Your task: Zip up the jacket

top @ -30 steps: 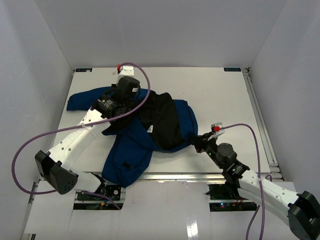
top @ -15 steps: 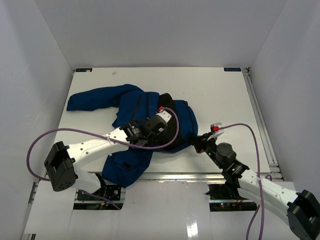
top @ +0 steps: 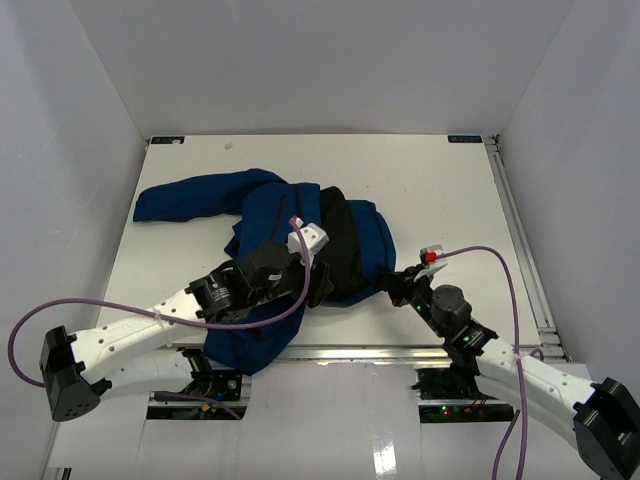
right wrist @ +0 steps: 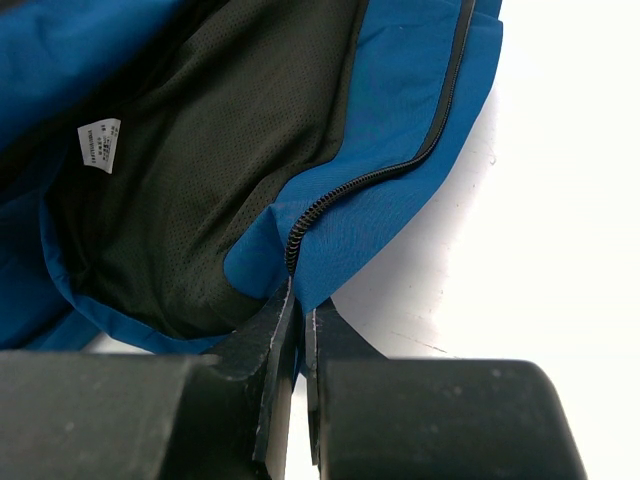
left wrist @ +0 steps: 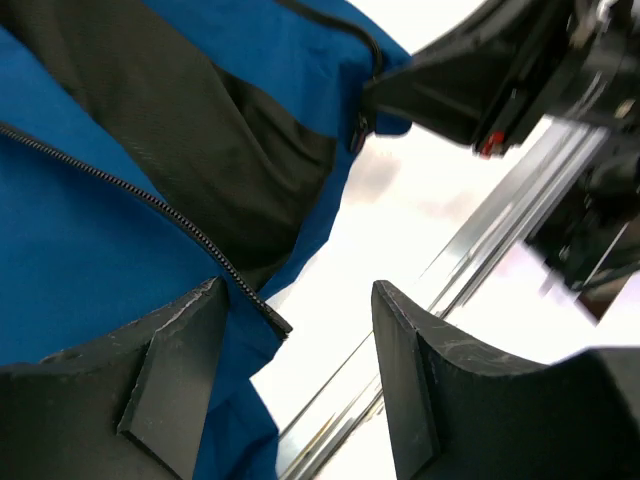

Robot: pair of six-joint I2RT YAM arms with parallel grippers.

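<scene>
The royal-blue jacket (top: 262, 212) lies unzipped on the white table (top: 440, 190), its black lining (top: 345, 250) showing, one sleeve stretched to the far left. My left gripper (top: 322, 288) hovers open over the jacket's near hem. In the left wrist view, the loose end of one zipper track (left wrist: 272, 322) lies between its fingers (left wrist: 170, 385), touching neither. My right gripper (right wrist: 299, 312) is shut on the jacket's other bottom corner, right at the end of its zipper track (right wrist: 300, 225). A white label (right wrist: 98, 145) shows on the mesh lining.
A metal rail (top: 350, 352) runs along the table's near edge, just below the jacket hem. White walls enclose the table on three sides. A purple cable (top: 480, 252) loops from the right arm, another trails the left arm.
My left arm swung from the jacket's far collar side to its near hem, dragging the blue front panel over part of the lining, then opened. The right gripper held still.
</scene>
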